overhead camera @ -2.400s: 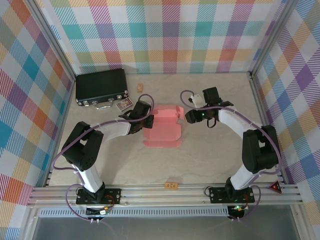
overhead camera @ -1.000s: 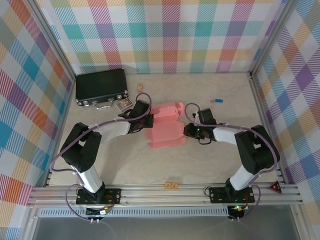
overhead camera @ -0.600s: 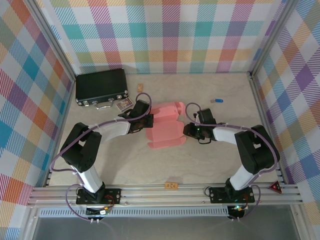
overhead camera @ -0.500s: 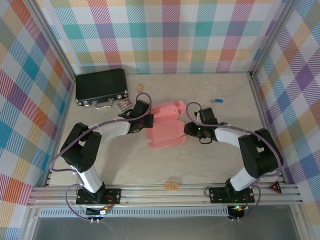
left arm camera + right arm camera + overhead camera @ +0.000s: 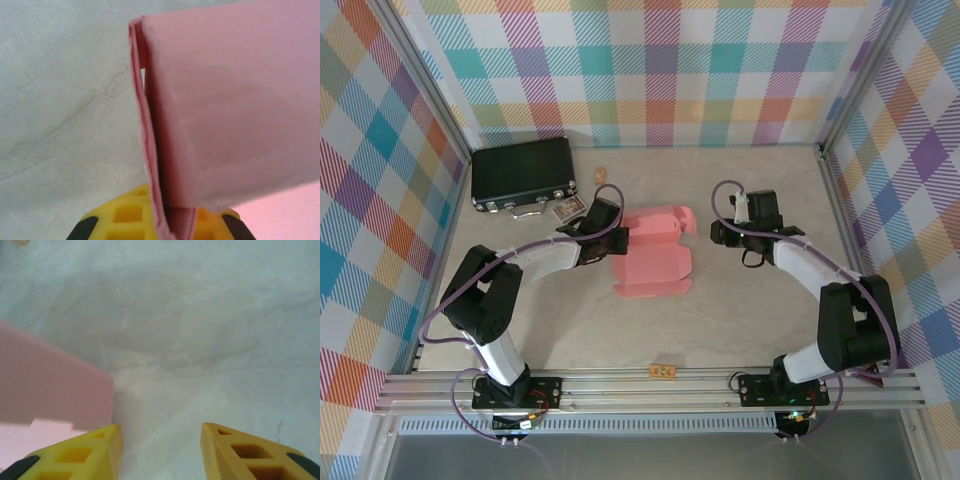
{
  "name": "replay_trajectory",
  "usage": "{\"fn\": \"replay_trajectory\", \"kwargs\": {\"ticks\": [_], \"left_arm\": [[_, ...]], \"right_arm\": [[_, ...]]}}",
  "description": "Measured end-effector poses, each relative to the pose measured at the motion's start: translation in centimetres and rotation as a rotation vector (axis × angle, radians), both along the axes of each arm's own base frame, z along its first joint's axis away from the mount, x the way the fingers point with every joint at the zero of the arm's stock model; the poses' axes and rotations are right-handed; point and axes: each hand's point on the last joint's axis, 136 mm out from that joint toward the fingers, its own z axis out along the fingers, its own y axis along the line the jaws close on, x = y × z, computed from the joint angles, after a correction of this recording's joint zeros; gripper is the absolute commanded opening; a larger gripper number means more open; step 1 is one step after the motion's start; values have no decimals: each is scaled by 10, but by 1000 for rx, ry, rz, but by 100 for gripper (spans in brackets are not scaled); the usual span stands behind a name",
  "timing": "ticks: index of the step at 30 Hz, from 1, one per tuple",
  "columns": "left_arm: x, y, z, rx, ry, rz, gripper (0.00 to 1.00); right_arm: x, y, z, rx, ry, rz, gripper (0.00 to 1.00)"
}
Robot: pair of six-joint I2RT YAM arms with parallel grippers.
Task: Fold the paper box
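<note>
Left fingers (image 5: pixel 127 216) clamped on paper box (image 5: pixel 655 265) edge; right fingers (image 5: pixel 85 452) parted, empty (box just beside); black case (image 5: pixel 522 172) far-left.

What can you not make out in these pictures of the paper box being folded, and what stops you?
- Top view: the left jaws' tips, hidden by the arm's own wrist.
- Left wrist view: most of the paper box, cut off at the top and right edges.
- Right wrist view: the paper box past one corner, cut off at the left edge.
- Top view: the small card beside the black case, print too small to read.
</note>
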Motion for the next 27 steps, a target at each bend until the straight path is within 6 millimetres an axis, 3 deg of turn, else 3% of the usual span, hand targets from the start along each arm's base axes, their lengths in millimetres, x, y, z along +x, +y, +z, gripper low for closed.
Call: {"fn": "replay_trajectory", "kwargs": {"ticks": [7,15,27], "left_arm": [[-3,-5,0,-19,11,-25,0],[-3,-8,1,-32,14,-36,1],[0,-11,7,-45,3,-40,1]], "right_arm": [[12,17,-17,-44,-10,197,48],[10,44,1,6,-75,412,48],[-4,77,9,106,-50,568,47]]}}
